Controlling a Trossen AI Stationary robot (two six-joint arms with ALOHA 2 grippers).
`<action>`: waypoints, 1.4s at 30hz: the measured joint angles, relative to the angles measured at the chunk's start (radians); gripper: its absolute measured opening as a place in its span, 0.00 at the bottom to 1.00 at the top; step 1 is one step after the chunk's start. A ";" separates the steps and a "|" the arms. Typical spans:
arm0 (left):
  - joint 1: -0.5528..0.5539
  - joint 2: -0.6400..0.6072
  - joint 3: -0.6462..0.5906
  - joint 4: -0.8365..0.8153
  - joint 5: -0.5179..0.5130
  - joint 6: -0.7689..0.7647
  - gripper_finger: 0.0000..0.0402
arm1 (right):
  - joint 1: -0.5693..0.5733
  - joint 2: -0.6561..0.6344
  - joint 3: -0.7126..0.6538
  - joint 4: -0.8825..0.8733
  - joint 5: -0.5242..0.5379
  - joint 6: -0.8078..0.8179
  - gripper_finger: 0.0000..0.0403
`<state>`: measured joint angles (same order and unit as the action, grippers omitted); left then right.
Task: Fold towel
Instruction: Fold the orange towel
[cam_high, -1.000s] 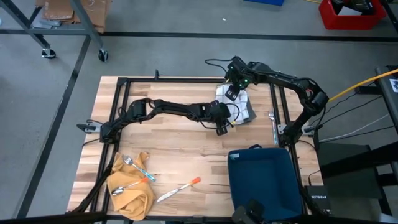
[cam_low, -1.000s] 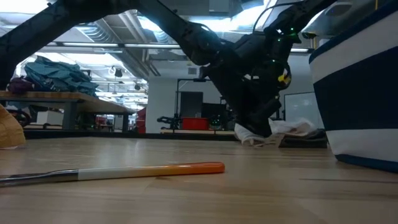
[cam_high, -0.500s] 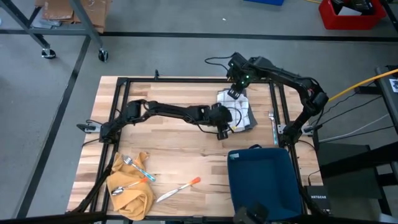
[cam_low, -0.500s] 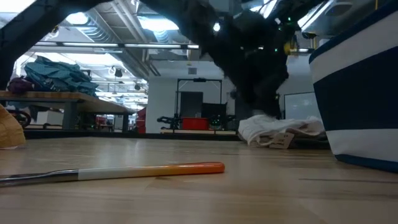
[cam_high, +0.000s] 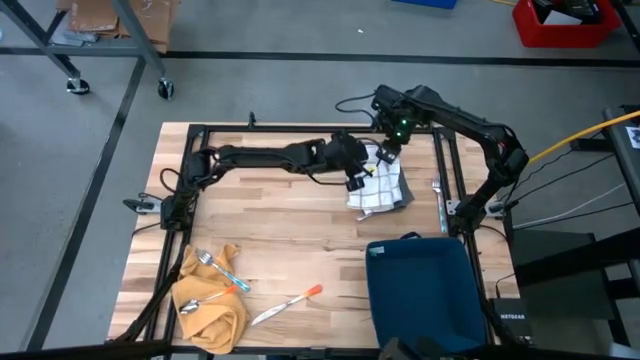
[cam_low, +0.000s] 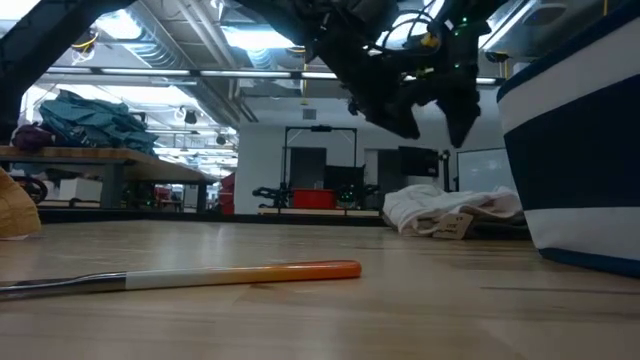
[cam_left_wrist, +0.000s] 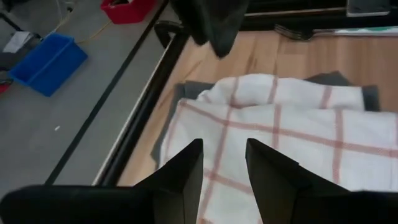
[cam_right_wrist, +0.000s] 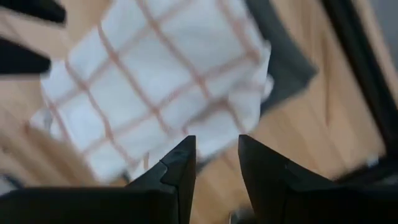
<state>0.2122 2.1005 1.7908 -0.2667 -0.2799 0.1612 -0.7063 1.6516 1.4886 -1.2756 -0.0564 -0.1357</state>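
The towel (cam_high: 378, 187) is white with red checks. It lies folded at the table's far right on a grey cloth (cam_high: 404, 192). In the low view the towel (cam_low: 450, 208) is a low heap on the wood. My left gripper (cam_high: 357, 180) hangs above the towel's left edge, and its wrist view shows the fingers (cam_left_wrist: 224, 168) open over the checked cloth (cam_left_wrist: 298, 137). My right gripper (cam_high: 386, 155) hangs above the towel's far edge and points down. It is open (cam_right_wrist: 216, 163) with nothing between its fingers. Both grippers stand clear above the towel in the low view.
A dark blue bin (cam_high: 420, 285) with a white stripe stands at the near right. At the near left lie a yellow cloth (cam_high: 212, 300) with cutlery on it and an orange-handled knife (cam_high: 290, 303). A black frame rail (cam_high: 440, 170) runs just right of the towel.
My left gripper has risen from the towel's near left side and moved toward the table's far edge. My right gripper has risen a little and tipped to point straight down. The towel, bunched under the grippers before, now lies flat and still.
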 joint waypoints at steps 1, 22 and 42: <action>0.001 -0.004 0.000 -0.005 0.008 0.000 0.28 | 0.000 0.000 -0.008 0.042 -0.008 0.000 0.31; -0.115 -0.130 0.000 -0.188 0.086 0.071 0.28 | 0.000 0.002 -0.062 0.337 -0.360 0.090 0.31; -0.185 -0.289 0.001 -0.872 0.095 -0.369 0.28 | 0.238 0.029 0.006 0.638 -0.442 0.180 0.31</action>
<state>0.0268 1.8111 1.7916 -1.1388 -0.1851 -0.2080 -0.4683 1.6802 1.4944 -0.6379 -0.4985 0.0443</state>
